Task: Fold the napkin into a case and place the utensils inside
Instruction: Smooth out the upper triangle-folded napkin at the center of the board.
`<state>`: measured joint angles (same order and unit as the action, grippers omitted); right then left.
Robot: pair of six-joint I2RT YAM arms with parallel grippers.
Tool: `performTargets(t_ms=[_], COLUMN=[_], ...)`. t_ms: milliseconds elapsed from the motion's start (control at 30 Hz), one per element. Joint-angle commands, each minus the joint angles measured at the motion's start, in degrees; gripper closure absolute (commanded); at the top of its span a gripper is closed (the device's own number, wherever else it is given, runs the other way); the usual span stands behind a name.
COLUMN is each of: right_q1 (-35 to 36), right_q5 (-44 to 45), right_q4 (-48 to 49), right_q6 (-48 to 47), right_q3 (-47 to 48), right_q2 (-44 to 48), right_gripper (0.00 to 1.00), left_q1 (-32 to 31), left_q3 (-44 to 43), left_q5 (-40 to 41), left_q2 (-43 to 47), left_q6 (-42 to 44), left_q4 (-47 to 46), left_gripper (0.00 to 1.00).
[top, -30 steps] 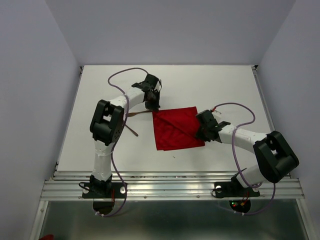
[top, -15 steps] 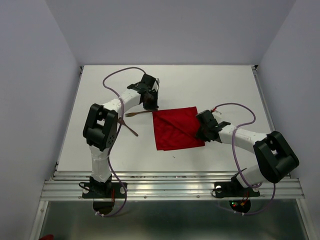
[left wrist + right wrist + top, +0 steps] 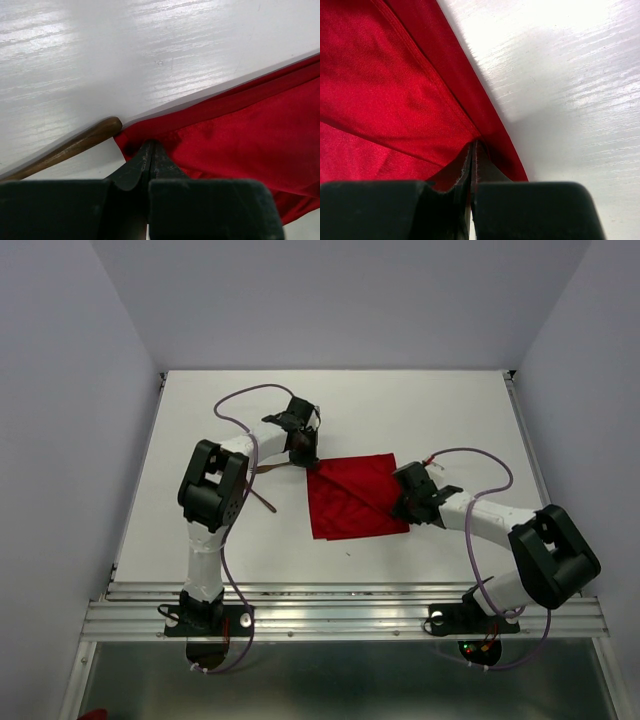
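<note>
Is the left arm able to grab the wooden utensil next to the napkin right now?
Probably not yet: the left end effector is shut on the napkin corner. The utensil lies right beside it, unobstructed, so letting go should suffice.

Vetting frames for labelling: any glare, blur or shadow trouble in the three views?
Top external: even light, sharp, napkin clear. Left wrist: streaky glare on the table, left gripper dark, soft-edged. Right wrist: similar table glare, shadow beside the napkin's edge, right gripper dark, blurred.

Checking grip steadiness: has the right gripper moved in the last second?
No. The right gripper stays put against the table's right edge, shut on the napkin.
</note>
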<state>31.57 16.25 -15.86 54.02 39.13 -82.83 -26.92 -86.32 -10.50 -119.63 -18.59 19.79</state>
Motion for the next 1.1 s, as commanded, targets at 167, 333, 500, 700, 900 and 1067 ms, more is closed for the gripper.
performTargets(t_ms=[167,333,500,700,900,1067], right_q1=[0.3,0.3,0.3,0.3,0.3,0.9], right_q5=[-0.1,-1.5,-1.6,-1.8,-0.9,-2.4], right_q4=[-5.4,-5.6,-5.9,-7.7,-12.7,-13.6], right_q6=[0.9,1.5,4.2,4.7,2.9,3.5], right_q3=[-4.6,-5.1,-7.4,-7.3,-2.8,-4.7], right_q2=[0.9,2.1,4.9,11.0,14.7,15.8], right_gripper=[0.99,0.99,0.99,0.98,0.98,0.99], left_q1=[-0.1,-0.5,-0.9,-1.6,-1.7,-1.7], left_q3=[1.2,-0.2,-1.7,-2.2,-1.0,1.8], left_q5=[0.0,-0.7,-2.1,-2.8,-3.5,-3.1], left_q2=[5.4,7.2,8.4,11.2,13.3,14.2], left_q6=[0.2,0.5,0.6,0.6,0.7,0.6], left_q4=[0.4,1.1,2.0,2.4,2.7,2.2], left_gripper=[1.0,1.0,1.0,1.0,1.0,1.0])
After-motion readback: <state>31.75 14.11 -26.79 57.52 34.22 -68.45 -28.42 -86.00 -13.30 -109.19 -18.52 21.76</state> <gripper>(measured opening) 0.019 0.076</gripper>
